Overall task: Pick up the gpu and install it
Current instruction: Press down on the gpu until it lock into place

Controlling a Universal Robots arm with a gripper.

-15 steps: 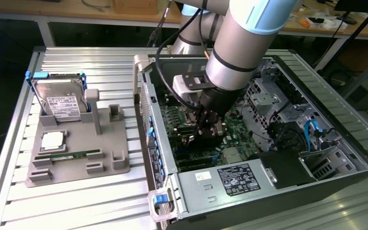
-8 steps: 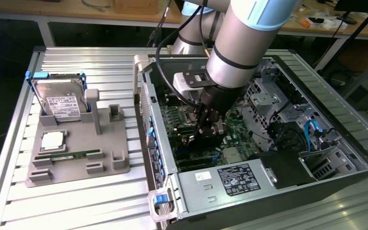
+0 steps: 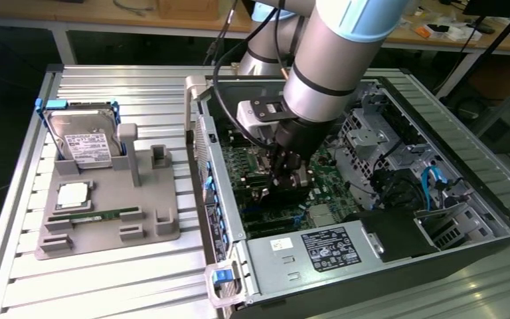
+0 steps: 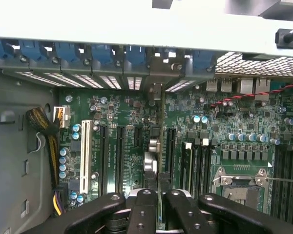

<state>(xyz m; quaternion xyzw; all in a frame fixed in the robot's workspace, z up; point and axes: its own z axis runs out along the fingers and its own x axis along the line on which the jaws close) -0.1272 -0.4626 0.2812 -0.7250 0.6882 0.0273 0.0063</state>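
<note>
The arm [image 3: 335, 60] is reached down into the open PC case [image 3: 467, 199], which lies on its side on the slatted metal counter [image 3: 104, 279]. The gripper [image 3: 283, 181] is seen low over the motherboard [image 3: 321, 169], roughly mid-case.

The jaws are drawn nearly together, clamped on the gpu [image 4: 155, 161]. In the wrist view the card is seen edge-on: a thin dark strip running from between the black fingers [image 4: 141, 209] up to the case's rear wall, where its metal end [image 4: 155, 92] is lined up with the row of blue-clipped slot covers [image 4: 71, 53]. The card is held upright over the board, between the two groups of black expansion slots [image 4: 121, 156]. Whether its edge is seated in a slot cannot be told.

In the exterior view the card is largely hidden by the gripper; only a dark shape under the fingers is made out.

Off to the exterior view's left, a grey parts fixture [image 3: 104, 212] sits on the counter. The silver hard drive [image 3: 85, 143] is stood in its blue bracket, a CPU [image 3: 72, 194] is laid flat below it, and the green RAM stick [image 3: 91, 216] is laid in its groove. The power supply [image 3: 313, 249] with its black label is seen at the near end of the case.
</note>
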